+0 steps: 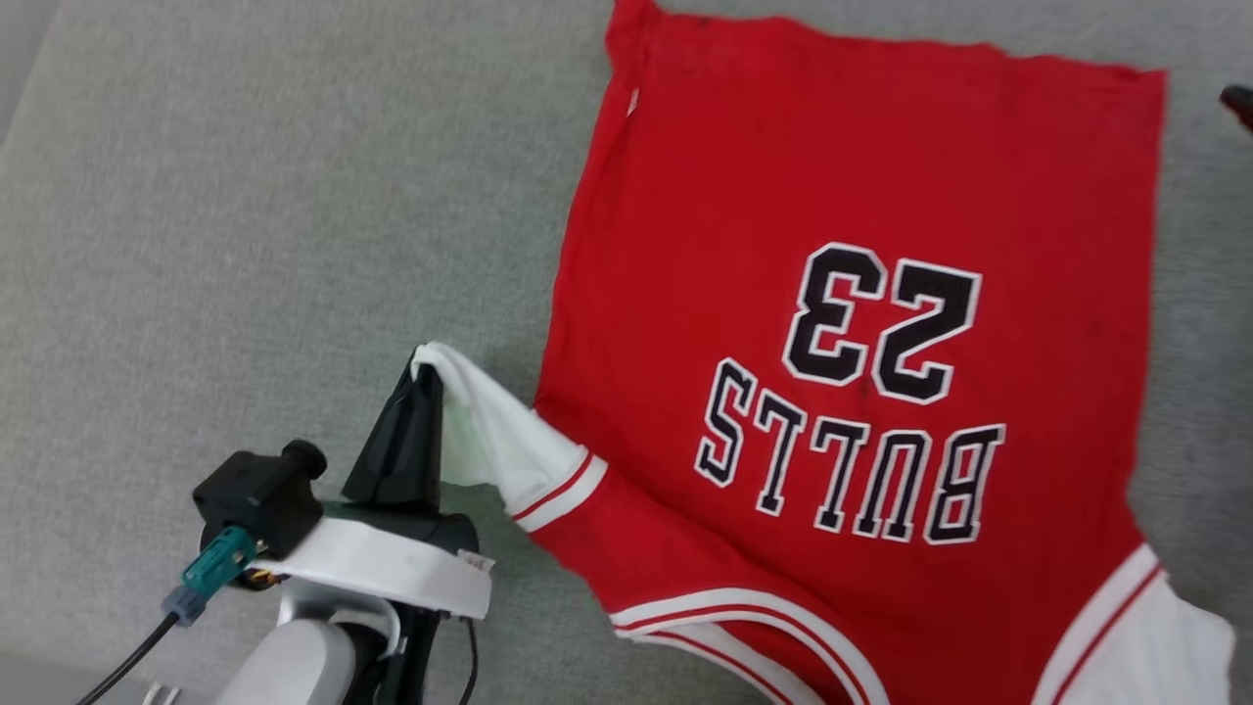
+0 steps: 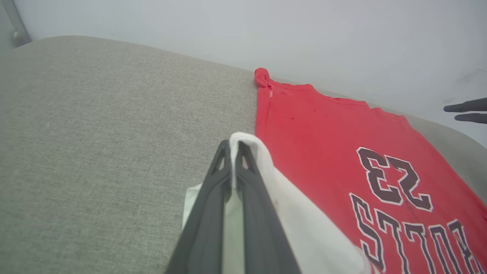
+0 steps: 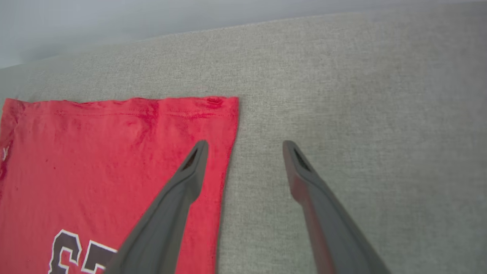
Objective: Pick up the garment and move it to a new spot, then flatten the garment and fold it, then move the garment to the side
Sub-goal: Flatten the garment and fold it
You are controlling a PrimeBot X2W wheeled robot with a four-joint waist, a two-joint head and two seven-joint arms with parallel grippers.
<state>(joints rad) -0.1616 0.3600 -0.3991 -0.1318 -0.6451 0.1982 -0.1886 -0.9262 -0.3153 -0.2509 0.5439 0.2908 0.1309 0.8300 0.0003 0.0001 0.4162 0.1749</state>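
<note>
Head view: the shirt (image 1: 852,196) lies spread flat, print up, on the grey cushion (image 1: 245,245). The left gripper (image 1: 423,377) pinches its white sleeve (image 1: 499,441), which is raised. A dark tip (image 1: 1238,103) at the right edge may be the other gripper

Left wrist view: the jaws are closed tight on the white sleeve

Right wrist view: the right gripper (image 3: 245,146) hangs with jaws wide, holding nothing, one finger over the shirt's hem corner and the other over bare cushion
</note>
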